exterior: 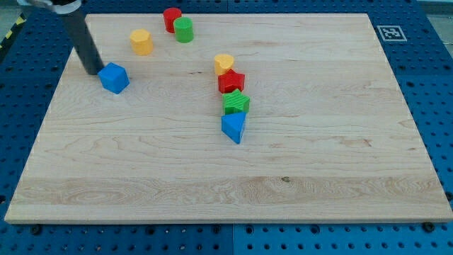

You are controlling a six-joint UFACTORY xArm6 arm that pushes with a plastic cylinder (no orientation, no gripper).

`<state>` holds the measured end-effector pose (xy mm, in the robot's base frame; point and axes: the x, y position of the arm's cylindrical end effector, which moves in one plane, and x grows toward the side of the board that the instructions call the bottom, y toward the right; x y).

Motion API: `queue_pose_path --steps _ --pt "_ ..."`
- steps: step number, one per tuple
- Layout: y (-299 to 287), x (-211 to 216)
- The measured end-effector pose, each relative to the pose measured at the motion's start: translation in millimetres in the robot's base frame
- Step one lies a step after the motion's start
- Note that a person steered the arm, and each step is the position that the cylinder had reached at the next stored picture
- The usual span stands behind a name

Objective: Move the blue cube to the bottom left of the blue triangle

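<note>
Barely started, I'd say. No pincer on this rig, just my tip (94,71), touching or just beside the blue cube (114,78) on its left side, up in the view's top left. The cube is well apart from the blue triangle (234,127) near the board's middle, so the whole push is left.

Count, left to right: one blue cube, one yellow hexagon-ish block (141,42), one red cylinder (172,19), one green cylinder (184,30), one yellow heart (224,64), one red star (231,82), one green block (236,103), one blue triangle. Eight total.

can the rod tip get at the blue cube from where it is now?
Probably yes. My tip sits right against the blue cube on its upper-left side, nothing between them. The yellow block stands clear, toward the view's top.
</note>
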<state>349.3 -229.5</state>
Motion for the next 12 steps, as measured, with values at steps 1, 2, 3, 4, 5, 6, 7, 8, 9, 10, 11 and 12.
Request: queue_pose_path --steps 1,2,3,4,5,6,7,8,9,10,11,12 --pt "87 30" --pt "159 104" --pt "155 88" --pt "126 58" --pt "84 27" --pt "37 17" --pt "47 60" --pt "107 125" --pt "126 141" --pt "85 113" --pt "53 70" --pt "72 60"
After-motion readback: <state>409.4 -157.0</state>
